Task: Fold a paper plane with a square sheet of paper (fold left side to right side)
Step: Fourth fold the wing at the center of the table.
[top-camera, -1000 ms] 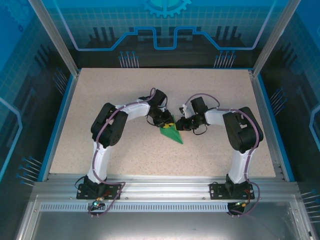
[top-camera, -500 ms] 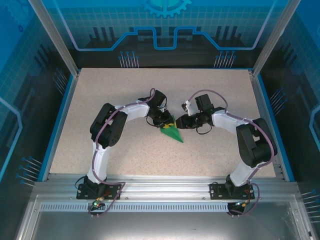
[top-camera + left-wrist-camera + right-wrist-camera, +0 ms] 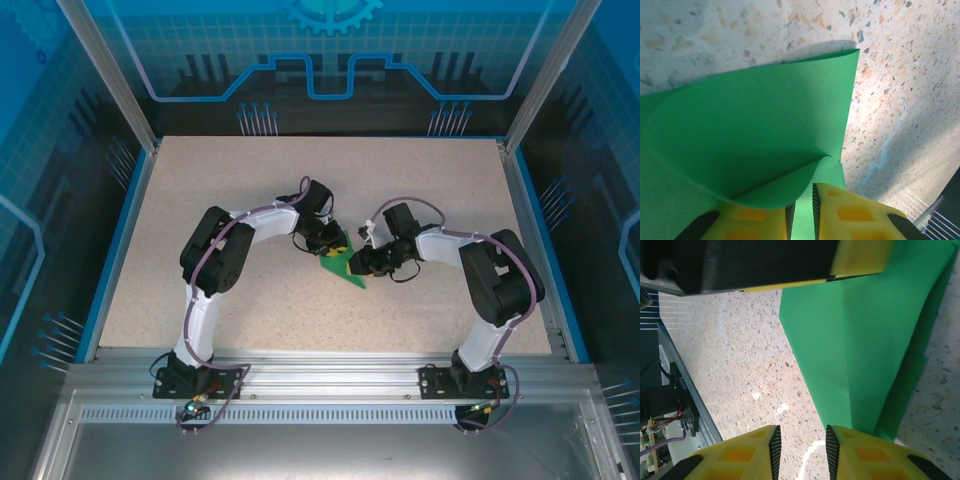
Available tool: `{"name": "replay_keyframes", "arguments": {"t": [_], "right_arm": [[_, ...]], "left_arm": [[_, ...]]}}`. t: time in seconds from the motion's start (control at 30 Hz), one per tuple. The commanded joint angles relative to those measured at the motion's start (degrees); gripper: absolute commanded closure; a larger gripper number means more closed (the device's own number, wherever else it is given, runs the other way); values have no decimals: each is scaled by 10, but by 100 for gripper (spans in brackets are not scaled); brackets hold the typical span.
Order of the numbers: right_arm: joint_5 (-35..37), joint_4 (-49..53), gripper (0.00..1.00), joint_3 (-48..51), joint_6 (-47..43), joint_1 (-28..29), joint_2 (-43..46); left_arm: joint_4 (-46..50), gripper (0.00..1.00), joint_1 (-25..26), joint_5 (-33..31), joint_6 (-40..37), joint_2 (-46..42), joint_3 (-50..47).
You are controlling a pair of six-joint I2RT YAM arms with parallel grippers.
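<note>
The square sheet of paper (image 3: 346, 266) is a bright-green creased pointed shape at the table's middle. Its point faces the near right. My left gripper (image 3: 333, 246) is at the wide far end, shut on the paper (image 3: 750, 125). A layer runs into the narrow gap of the left gripper (image 3: 802, 197), and a lifted flap curls over one yellow finger. My right gripper (image 3: 356, 262) is beside the paper's right edge. In its wrist view the right gripper (image 3: 802, 430) is open over bare table, one finger (image 3: 860, 455) overlapping the paper (image 3: 865, 330).
The speckled beige table (image 3: 250, 180) has a blue rim (image 3: 118, 240) and metal frame posts at its corners. An aluminium rail (image 3: 320, 365) carries both arm bases at the near edge. The left arm's black wrist housing (image 3: 755, 265) is close beside the right gripper.
The right arm's elbow swung out and back, and its gripper moved nearer and higher along the paper's right edge, jaws now apart. The left gripper and paper stayed put.
</note>
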State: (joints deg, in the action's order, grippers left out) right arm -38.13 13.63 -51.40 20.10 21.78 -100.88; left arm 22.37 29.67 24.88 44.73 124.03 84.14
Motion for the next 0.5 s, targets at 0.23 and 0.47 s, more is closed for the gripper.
{"name": "replay_keyframes", "arguments": {"t": [0.23,0.47], "right_arm": [[35,53,69,7,-19,15,-11],[45,75,70,7,-29,23,-17]], "left_arm": [[48,77,5,-26,-2,20,-23],[48,77,6,-26,-3,21,-24]]}}
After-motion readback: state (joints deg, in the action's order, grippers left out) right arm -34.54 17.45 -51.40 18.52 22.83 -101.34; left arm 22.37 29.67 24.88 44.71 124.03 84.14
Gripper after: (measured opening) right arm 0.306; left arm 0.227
